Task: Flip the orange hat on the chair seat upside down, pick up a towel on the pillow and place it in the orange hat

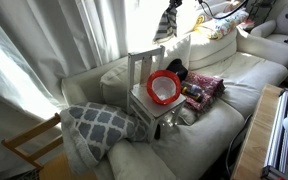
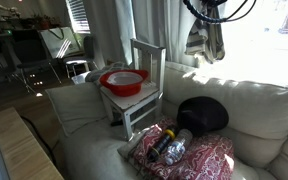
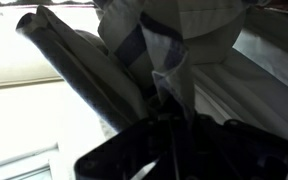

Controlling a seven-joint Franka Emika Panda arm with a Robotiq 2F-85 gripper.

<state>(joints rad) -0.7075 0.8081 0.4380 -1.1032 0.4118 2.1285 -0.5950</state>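
The orange hat (image 1: 163, 88) (image 2: 124, 80) lies upside down on the white chair seat (image 1: 147, 106) (image 2: 136, 100), its pale inside facing up and nothing in it. My gripper (image 1: 174, 6) (image 2: 208, 10) is high above the sofa back, shut on the striped greyish towel (image 1: 167, 23) (image 2: 197, 42), which hangs free below it. In the wrist view the towel (image 3: 149, 50) drapes in folds from my dark gripper (image 3: 174, 125). The cream pillow (image 1: 220, 47) leans on the sofa back beneath the towel, off to the side of the chair.
A pink-red floral cushion (image 1: 206, 85) (image 2: 189, 158) with a bottle (image 2: 170, 148) on it lies beside the chair. A black rounded thing (image 2: 202, 114) sits behind it. A lattice pillow (image 1: 99, 124) and a tan wooden chair (image 1: 29, 145) are off to one side of the white chair.
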